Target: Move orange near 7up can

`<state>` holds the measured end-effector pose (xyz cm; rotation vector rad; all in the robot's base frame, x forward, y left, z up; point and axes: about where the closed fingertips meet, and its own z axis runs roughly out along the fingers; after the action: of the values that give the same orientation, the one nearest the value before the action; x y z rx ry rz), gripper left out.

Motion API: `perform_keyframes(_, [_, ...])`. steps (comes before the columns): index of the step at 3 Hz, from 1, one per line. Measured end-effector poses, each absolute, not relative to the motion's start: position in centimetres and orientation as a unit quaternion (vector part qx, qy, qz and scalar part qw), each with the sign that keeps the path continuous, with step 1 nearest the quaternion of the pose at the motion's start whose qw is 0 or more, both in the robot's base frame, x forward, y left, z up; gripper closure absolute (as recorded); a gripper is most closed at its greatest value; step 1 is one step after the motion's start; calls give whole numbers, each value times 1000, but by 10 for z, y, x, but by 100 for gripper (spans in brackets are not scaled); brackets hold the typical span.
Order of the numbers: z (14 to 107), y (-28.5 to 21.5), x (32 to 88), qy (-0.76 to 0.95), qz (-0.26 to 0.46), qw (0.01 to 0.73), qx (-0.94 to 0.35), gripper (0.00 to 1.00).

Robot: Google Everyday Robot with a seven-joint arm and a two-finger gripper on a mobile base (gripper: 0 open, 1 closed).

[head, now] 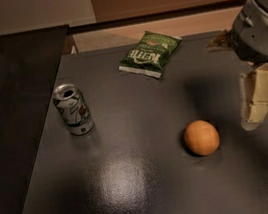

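The orange (pixel 201 138) lies on the dark table (pixel 138 194), right of centre and toward the front edge, touching nothing. The gripper (pixel 255 110) hangs just to its right, near the table's right edge and apart from the fruit; it is spread open. The 7up can (pixel 73 109) stands upright well away on the left side. A green chip bag (pixel 150 53) lies flat at the back, aside from the line between orange and can.
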<state>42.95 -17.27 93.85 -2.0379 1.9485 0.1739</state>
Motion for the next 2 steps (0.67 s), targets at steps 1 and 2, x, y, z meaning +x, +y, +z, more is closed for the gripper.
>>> perform_keyframes(1, [918, -162, 417, 654, 79, 152, -737, 0])
perform_keyframes(2, [884, -150, 401, 630, 94, 140, -758, 0])
